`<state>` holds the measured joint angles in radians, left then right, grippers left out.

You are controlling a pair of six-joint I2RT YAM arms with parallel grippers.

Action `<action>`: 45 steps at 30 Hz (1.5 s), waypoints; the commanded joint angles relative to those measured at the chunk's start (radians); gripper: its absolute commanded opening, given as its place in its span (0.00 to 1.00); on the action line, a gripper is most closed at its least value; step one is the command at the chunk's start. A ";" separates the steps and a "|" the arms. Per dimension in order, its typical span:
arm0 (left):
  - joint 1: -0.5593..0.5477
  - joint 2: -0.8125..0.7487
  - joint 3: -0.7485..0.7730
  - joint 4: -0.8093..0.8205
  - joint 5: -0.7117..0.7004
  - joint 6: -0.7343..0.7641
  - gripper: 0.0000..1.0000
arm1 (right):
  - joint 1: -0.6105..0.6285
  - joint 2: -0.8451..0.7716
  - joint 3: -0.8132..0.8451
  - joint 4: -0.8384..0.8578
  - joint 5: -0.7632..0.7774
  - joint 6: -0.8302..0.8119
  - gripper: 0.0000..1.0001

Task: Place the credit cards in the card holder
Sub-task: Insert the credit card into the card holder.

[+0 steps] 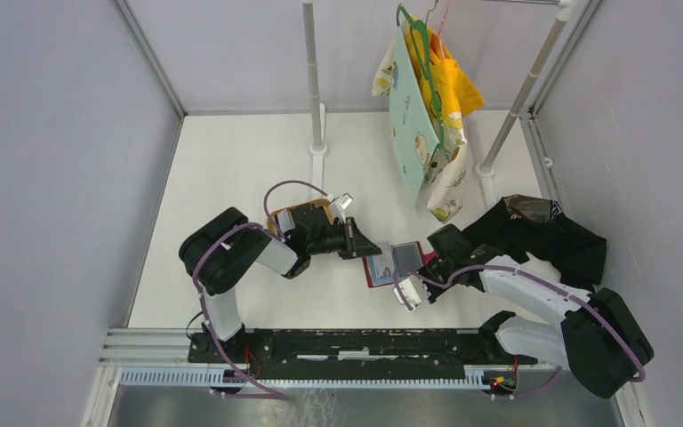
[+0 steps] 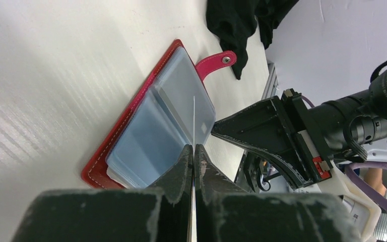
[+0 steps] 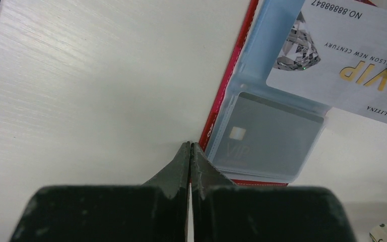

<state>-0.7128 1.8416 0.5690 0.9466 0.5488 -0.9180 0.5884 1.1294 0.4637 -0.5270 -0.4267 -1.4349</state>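
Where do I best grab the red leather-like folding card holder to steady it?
Probably its red snap tab. The red leather-like folding card holder lies open and flat on the table, so only the tab juts past the cover. Come in low from that side, opposite the left gripper pinching the white plastic VIP card over the sleeves.

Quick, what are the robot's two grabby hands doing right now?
Left gripper: closed, holding a white VIP credit card.
Right gripper: closed at the edge of the red card holder; whether it pinches it cannot be told.
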 commanded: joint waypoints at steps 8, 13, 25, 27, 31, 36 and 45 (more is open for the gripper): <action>-0.030 0.071 -0.016 0.218 -0.118 -0.117 0.02 | -0.007 0.018 0.019 -0.019 0.042 0.024 0.03; -0.038 0.090 -0.066 0.332 -0.173 -0.170 0.02 | -0.007 0.021 0.018 -0.019 0.041 0.024 0.03; -0.068 0.112 -0.136 0.482 -0.256 -0.248 0.02 | -0.008 0.029 0.019 -0.021 0.043 0.028 0.03; -0.069 0.114 -0.143 0.490 -0.264 -0.254 0.02 | -0.007 0.032 0.020 -0.022 0.043 0.027 0.03; -0.076 0.132 -0.147 0.514 -0.284 -0.272 0.02 | -0.007 0.036 0.020 -0.022 0.044 0.027 0.03; -0.082 0.161 -0.146 0.533 -0.303 -0.288 0.02 | -0.007 0.040 0.020 -0.024 0.045 0.027 0.03; -0.096 0.160 -0.147 0.493 -0.343 -0.282 0.02 | -0.007 0.044 0.020 -0.027 0.047 0.026 0.03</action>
<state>-0.7956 2.0033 0.4236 1.4014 0.2516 -1.1774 0.5861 1.1542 0.4786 -0.5163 -0.4072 -1.4181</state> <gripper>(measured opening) 0.034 0.032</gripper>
